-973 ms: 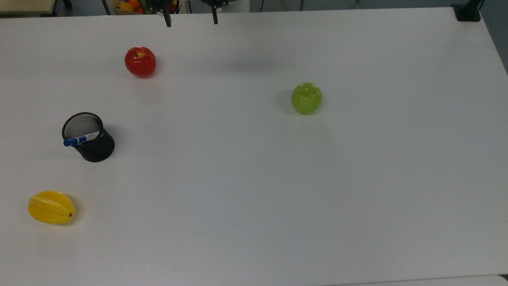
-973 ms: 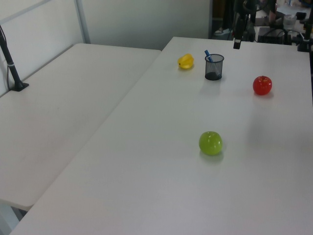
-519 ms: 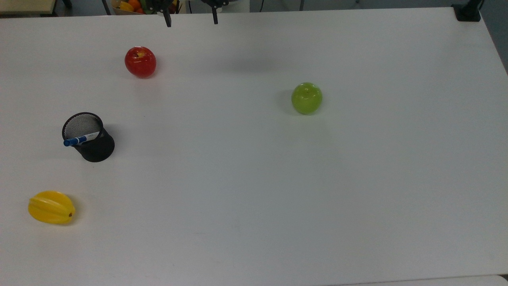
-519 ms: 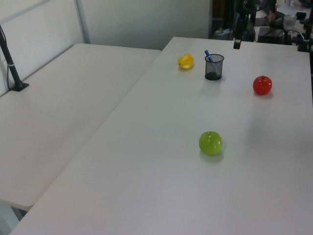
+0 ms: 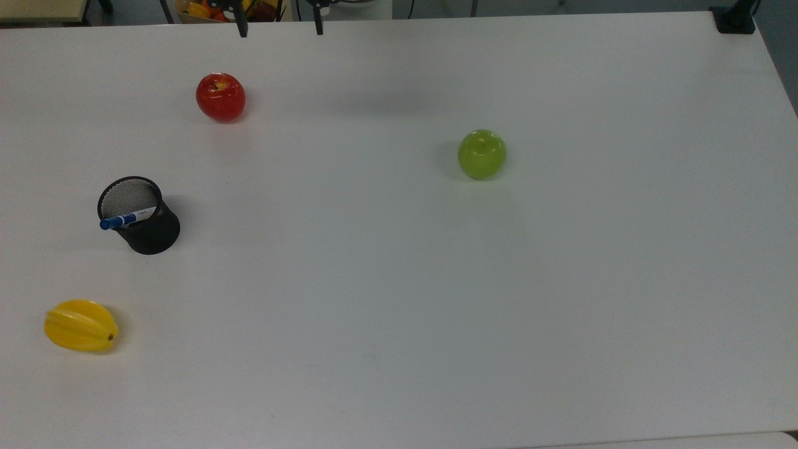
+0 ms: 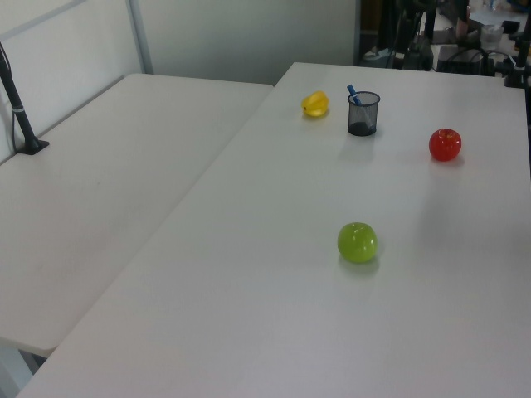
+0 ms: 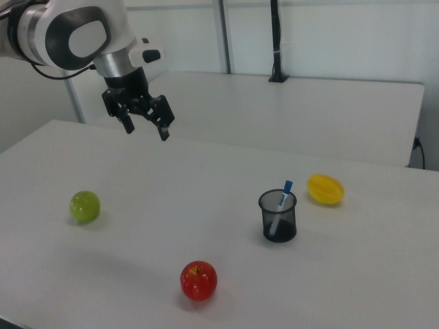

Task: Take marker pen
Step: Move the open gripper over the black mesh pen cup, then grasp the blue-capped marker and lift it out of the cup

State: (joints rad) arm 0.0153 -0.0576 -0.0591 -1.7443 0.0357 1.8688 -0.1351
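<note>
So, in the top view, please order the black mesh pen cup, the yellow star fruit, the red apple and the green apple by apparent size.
1. Black mesh pen cup, largest.
2. Yellow star fruit.
3. Red apple and green apple: they look about equal, so I do not rank them.

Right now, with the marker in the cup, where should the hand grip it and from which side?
Grip the blue cap end of the marker, the part standing above the cup rim. Come from above: the mesh wall encloses the barrel, and the marker leans against the rim, so tilt to match. The hand is open, well clear.
</note>
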